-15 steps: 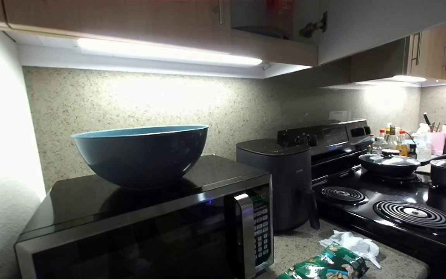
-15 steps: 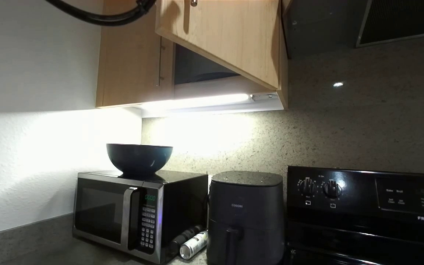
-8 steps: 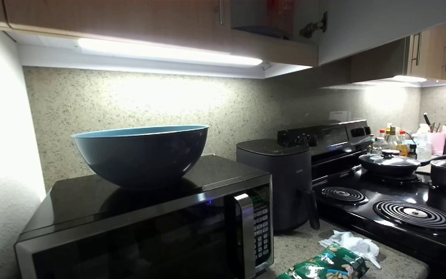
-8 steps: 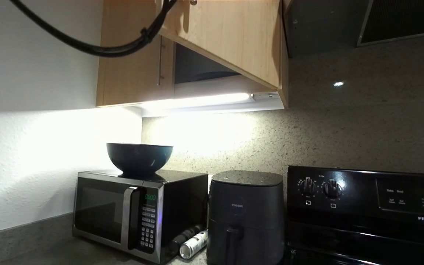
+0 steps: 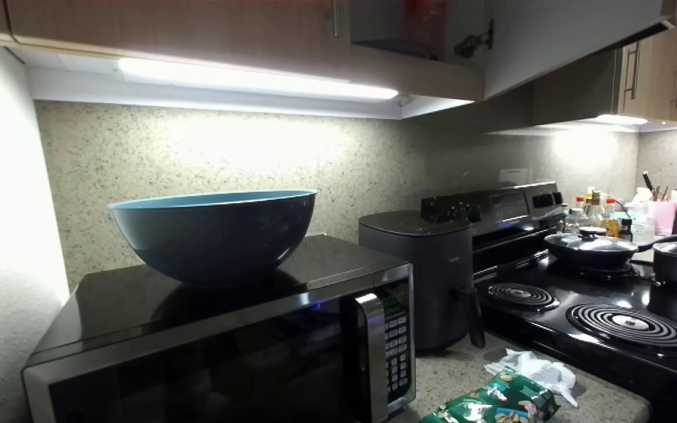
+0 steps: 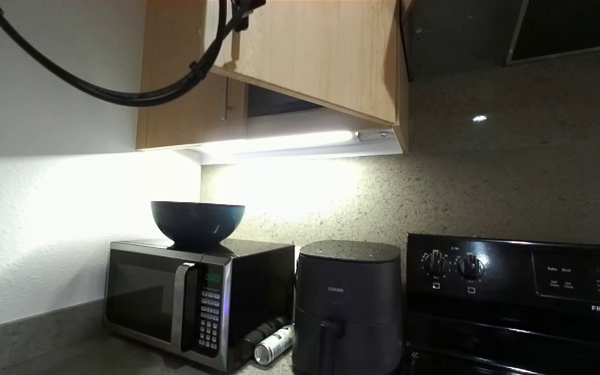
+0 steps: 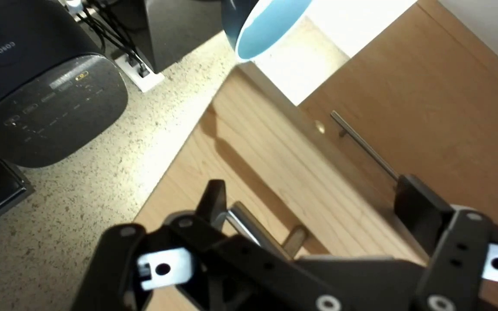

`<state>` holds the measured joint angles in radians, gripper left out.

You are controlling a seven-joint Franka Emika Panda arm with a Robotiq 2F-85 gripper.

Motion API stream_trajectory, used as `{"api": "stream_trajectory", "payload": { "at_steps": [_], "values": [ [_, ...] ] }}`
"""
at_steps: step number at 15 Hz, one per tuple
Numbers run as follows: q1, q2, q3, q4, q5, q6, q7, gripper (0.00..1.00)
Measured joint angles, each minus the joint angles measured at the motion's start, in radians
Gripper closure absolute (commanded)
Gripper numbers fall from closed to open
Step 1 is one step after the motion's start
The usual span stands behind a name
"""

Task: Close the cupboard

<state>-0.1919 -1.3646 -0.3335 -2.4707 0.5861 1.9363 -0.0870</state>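
The cupboard (image 6: 274, 57) hangs above the microwave (image 6: 144, 297), one door (image 7: 292, 172) open. My end effector (image 7: 311, 198) stands spread, one finger (image 7: 213, 196) beside the handle (image 7: 253, 226). Caution: lateral motion may hook it, pulling the door wider.

Both exterior views crop the cupboard (image 6: 300, 57) above.
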Motion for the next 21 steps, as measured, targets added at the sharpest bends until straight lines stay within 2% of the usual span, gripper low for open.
{"api": "stream_trajectory", "payload": {
  "at_steps": [4, 8, 10, 13, 17, 21],
  "values": [
    [0.039, 0.042, 0.107, -0.034, -0.045, -0.047, 0.001, 0.0],
    [0.102, 0.064, 0.244, -0.099, -0.066, -0.072, 0.001, 0.0],
    [0.131, 0.073, 0.278, -0.117, -0.091, -0.086, 0.001, 0.0],
    [0.139, 0.076, 0.271, -0.122, -0.166, -0.089, 0.001, 0.0],
    [0.145, 0.071, 0.255, -0.121, -0.171, -0.087, 0.001, 0.0],
    [0.14, 0.02, 0.181, -0.097, -0.171, -0.084, 0.002, 0.0]
  ]
}}
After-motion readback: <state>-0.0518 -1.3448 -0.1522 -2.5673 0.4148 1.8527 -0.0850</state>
